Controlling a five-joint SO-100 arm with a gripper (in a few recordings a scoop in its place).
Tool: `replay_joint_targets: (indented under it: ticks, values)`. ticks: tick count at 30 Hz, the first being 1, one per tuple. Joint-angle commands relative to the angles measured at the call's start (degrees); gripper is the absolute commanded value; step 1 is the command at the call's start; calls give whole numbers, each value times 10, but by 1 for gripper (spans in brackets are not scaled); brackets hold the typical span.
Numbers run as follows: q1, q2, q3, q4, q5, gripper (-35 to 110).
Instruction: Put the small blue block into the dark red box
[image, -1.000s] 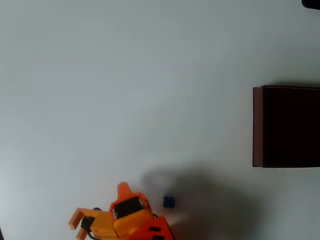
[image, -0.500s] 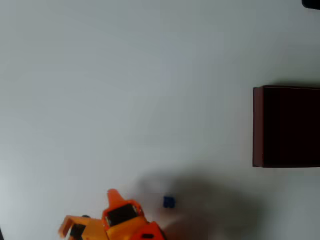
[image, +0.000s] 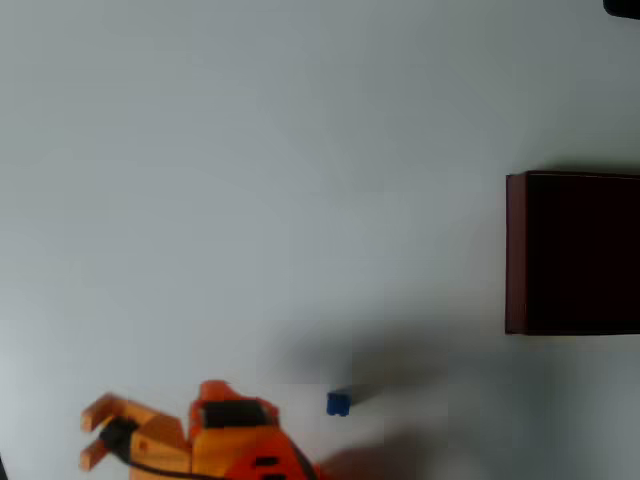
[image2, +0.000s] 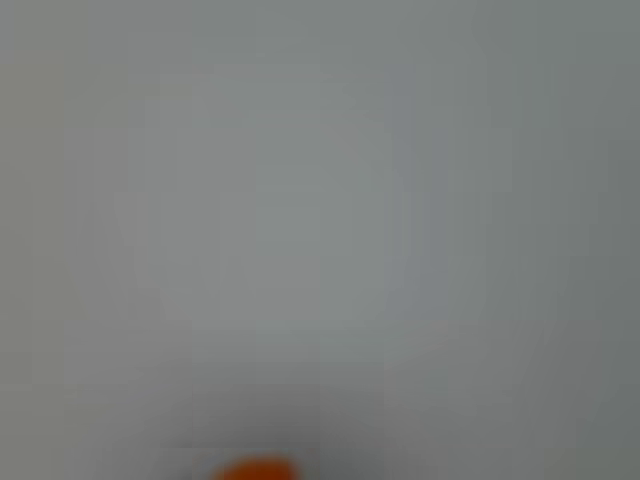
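Small blue block (image: 338, 403) on table, beside open hand (image: 95, 432)

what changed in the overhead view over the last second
The orange gripper swung left along the bottom edge, away from the small blue block, with its two fingers spread and nothing between them. Nothing was grasped or released. The block stayed where it was on the table, and the dark red box did not move.

small blue block (image: 338, 403) on table | dark red box (image: 515, 253) well apart
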Motion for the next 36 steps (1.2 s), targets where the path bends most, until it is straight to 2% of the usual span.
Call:
replay_joint_targets:
  ticks: [1,6,13,17,24,29,36]
  values:
    - [48,-25,-77,42,92,0]
    - [158,-80,-129,83,156,0]
    - [316,-58,-110,139,266,0]
    - [372,-54,-119,194,323,0]
    - [355,-39,-49,202,490,4]
    - [337,-67,-45,201,563,7]
    - [358,-59,-5,163,574,21]
